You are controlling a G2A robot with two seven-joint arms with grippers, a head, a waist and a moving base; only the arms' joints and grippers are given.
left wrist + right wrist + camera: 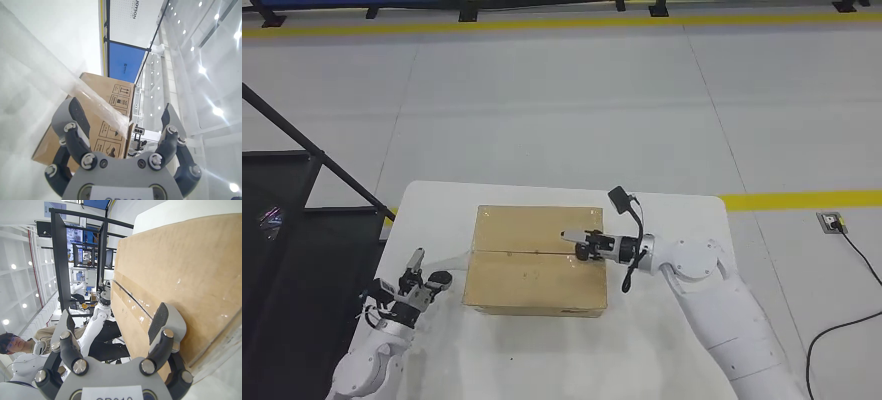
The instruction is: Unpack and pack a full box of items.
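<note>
The closed box sits mid-table, its taped seam running left to right; the right gripper, fingers apart, hangs over the seam's right end, while the left gripper, also spread, is moving beside the box's left side

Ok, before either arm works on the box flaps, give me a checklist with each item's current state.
1. Box sits fully on the table: ok.
2. Both top flaps lie flat and shut: ok.
3. Right pincer is open, over the centre seam near the box's right end: ok.
4. Right pincer's finger is touching the top flap: cannot tell.
5. Left pincer is open, beside the box's left side and apart from it: ok.
6. Tape along the seam is cut through: cannot tell.
</note>
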